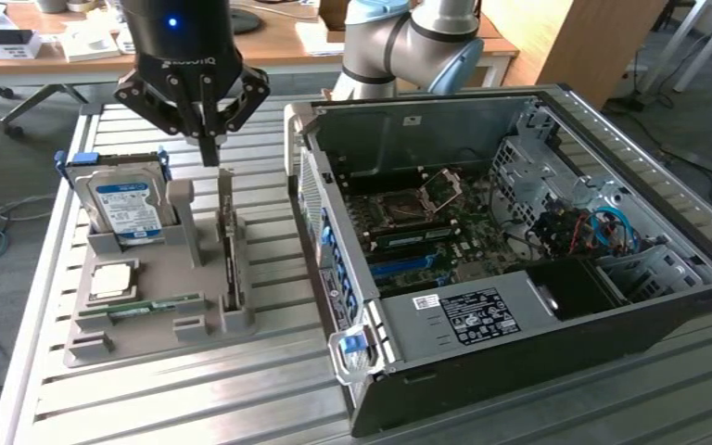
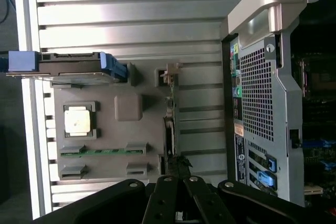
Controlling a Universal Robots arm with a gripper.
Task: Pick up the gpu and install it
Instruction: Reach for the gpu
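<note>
The thin flat dark grey-black gpu card [image 1: 230,255] stood on its long edge in a slot of the grey plastic holder tray [image 1: 158,278], not yet lifted. In the exterior view its long axis ran roughly 12 to 6 o'clock, the far end toward the robot and the near end toward the table's front. The broad faces looked to 3 and 9 o'clock, and it showed as an edge-on sliver.

The black two-finger gripper [image 1: 211,156] hung pointing straight down over the card's middle to near part. The fingers were clenched together with no gap showing between them. The tips were well above the card's top edge. They were not touching it, and nothing was visibly lifted.

On the same tray, at 9 o'clock from the card, the silver hard drive with blue label [image 1: 121,204] stood upright. A square silver processor chip [image 1: 111,278] lay flat at about 8 o'clock. A narrow green memory stick [image 1: 152,306] lay near the tray's front edge.

The open black computer case [image 1: 653,306] lay on its side at 3 o'clock from the tray, just beside it, with the green motherboard [image 1: 418,232] exposed. Everything sat on the ribbed aluminium table [image 1: 208,399].
</note>
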